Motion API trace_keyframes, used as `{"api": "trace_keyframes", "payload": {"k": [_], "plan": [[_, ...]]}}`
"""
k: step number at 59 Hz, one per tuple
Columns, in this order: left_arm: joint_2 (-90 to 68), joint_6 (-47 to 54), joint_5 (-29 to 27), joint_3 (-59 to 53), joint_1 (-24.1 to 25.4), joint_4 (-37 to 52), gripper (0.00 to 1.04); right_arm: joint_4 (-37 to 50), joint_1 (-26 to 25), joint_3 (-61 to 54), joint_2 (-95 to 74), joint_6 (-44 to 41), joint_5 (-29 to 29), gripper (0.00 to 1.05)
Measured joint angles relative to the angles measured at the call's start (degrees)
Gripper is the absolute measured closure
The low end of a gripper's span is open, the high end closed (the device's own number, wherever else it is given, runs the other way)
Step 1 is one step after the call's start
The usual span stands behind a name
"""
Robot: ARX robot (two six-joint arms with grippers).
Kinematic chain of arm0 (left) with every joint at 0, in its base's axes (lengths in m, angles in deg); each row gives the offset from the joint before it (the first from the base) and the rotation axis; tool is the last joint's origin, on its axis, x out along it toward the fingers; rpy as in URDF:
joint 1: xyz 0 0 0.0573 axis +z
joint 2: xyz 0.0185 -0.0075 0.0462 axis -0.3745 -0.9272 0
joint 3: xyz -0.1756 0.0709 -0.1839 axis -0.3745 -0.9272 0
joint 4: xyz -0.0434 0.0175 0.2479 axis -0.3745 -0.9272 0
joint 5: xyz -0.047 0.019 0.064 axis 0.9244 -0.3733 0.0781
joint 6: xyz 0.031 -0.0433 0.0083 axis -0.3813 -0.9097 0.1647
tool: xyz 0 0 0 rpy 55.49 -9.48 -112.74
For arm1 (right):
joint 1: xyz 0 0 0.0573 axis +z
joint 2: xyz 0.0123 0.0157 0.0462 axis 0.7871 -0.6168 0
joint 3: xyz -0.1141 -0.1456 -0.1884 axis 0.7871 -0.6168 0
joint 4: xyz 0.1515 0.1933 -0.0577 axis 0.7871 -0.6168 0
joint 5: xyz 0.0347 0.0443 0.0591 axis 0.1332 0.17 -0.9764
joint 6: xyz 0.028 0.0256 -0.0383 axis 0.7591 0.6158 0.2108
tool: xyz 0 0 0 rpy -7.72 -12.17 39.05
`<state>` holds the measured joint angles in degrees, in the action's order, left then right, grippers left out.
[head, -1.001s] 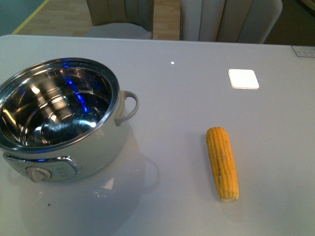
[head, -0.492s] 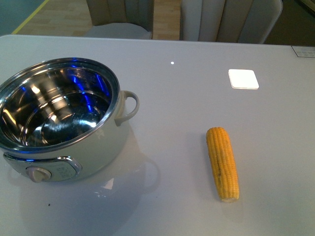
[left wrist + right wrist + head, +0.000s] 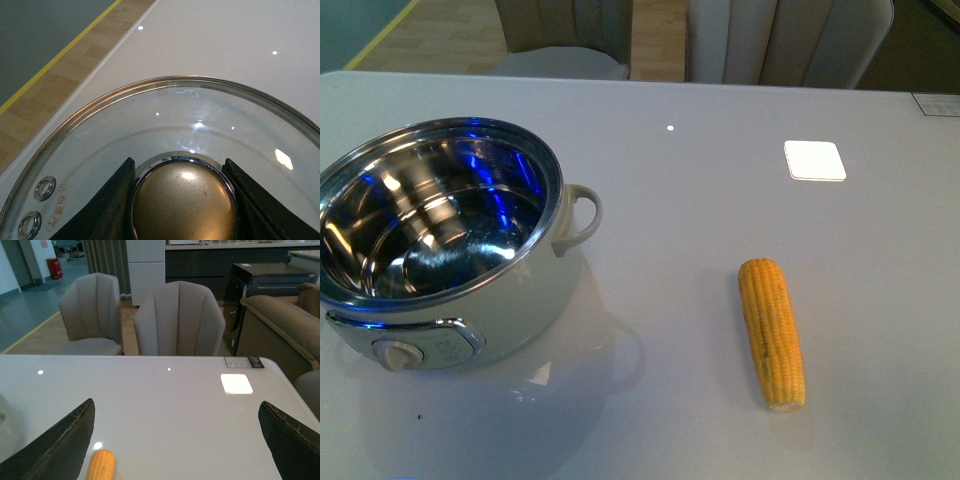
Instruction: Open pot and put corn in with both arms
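Observation:
The cream-white pot (image 3: 545, 290) stands lidless at the table's left in the front view, its steel inside showing blue reflections. The yellow corn (image 3: 772, 330) lies on the table to the right of it, tapered end toward the front edge. Neither arm shows in the front view. In the left wrist view my left gripper (image 3: 182, 200) is shut on the bronze knob (image 3: 182, 205) of the glass pot lid (image 3: 165, 125), held over the table near its edge. In the right wrist view my right gripper (image 3: 175, 440) is open above the table, with the corn tip (image 3: 101, 465) beside one finger (image 3: 60, 447).
A white square patch (image 3: 814, 160) lies on the table at the back right. Beige chairs (image 3: 179, 320) stand behind the far table edge. The table edge (image 3: 112, 50) and wooden floor with a yellow line show beside the lid.
The blue reflections inside the pot have shifted a little. The pot and the corn have not moved.

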<state>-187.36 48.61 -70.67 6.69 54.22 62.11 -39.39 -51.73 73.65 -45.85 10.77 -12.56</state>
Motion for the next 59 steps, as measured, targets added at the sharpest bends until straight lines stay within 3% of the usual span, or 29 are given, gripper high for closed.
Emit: {"api": "trace_keyframes", "payload": {"k": [37,52,55,59], "plan": [[-6.3,-0.7,-0.6,3.9,-0.9,1.8,0.60,0.0,0.0,0.0,0.0,0.0,0.0,0.09],[-0.3,-1.9,0.3,0.9,-1.4,1.1,0.11,0.0,0.0,0.0,0.0,0.0,0.0,0.09],[1.7,-2.2,0.7,-0.1,-1.4,1.1,0.05,0.0,0.0,0.0,0.0,0.0,0.0,0.09],[5.2,-2.8,1.2,-2.1,-1.4,1.1,0.08,0.0,0.0,0.0,0.0,0.0,0.0,0.09]]}}
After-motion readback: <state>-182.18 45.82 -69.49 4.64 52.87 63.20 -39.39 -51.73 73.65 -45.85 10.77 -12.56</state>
